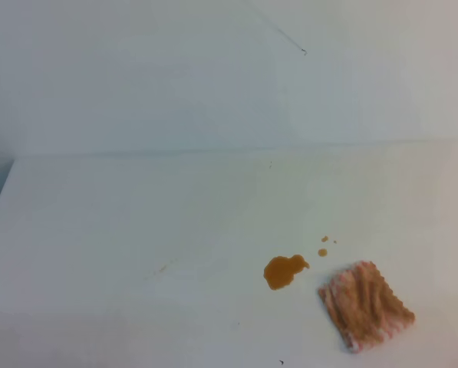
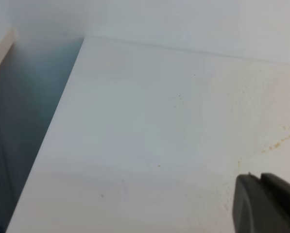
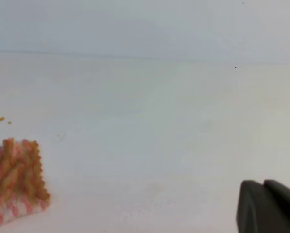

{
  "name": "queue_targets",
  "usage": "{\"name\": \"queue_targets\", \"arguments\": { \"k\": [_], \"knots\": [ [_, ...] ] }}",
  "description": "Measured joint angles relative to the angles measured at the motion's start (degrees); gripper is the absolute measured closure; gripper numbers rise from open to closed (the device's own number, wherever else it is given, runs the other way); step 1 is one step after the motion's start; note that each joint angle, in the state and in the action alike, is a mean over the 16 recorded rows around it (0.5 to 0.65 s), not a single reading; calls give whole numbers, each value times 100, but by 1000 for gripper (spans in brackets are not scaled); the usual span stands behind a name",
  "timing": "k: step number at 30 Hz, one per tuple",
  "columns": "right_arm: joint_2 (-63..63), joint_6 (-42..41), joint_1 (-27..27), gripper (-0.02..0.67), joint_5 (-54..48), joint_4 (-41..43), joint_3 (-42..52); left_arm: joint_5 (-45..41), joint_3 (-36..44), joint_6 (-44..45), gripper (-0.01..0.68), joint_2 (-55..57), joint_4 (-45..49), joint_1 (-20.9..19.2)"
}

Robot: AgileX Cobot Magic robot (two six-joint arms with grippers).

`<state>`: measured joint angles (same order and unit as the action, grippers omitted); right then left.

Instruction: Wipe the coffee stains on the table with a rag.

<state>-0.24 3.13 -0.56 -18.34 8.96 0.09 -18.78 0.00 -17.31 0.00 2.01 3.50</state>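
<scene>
From above, your rag point(image 1: 366, 306) lies flat on the table point(image 1: 136, 230) just right of the coffee stains point(image 1: 284, 271), likely light and limp, so pinch a scalloped edge; the left gripper point(image 2: 266, 204) looks clenched and empty, as does the right gripper point(image 3: 266, 206), well clear of the cloth.

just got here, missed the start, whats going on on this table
Nothing is being handled yet. A rag lies flat on the white table, just right of an orange-brown coffee stain with three small droplets beside it. The stain looks unwiped. Neither arm shows in the overhead view; the right gripper sits shut and empty, off to the right of the rag, and the left gripper is over bare table.
</scene>
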Motion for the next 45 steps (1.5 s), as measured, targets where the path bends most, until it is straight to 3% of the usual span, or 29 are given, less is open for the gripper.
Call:
{"name": "queue_targets", "arguments": {
  "k": [33,45],
  "knots": [
    [0,-23,0,652,131,61,-9,0,0,-2,674,0,0,0],
    [0,-9,0,652,1929,1082,-10,0,0,0,674,0,0,0]
  ]
}}
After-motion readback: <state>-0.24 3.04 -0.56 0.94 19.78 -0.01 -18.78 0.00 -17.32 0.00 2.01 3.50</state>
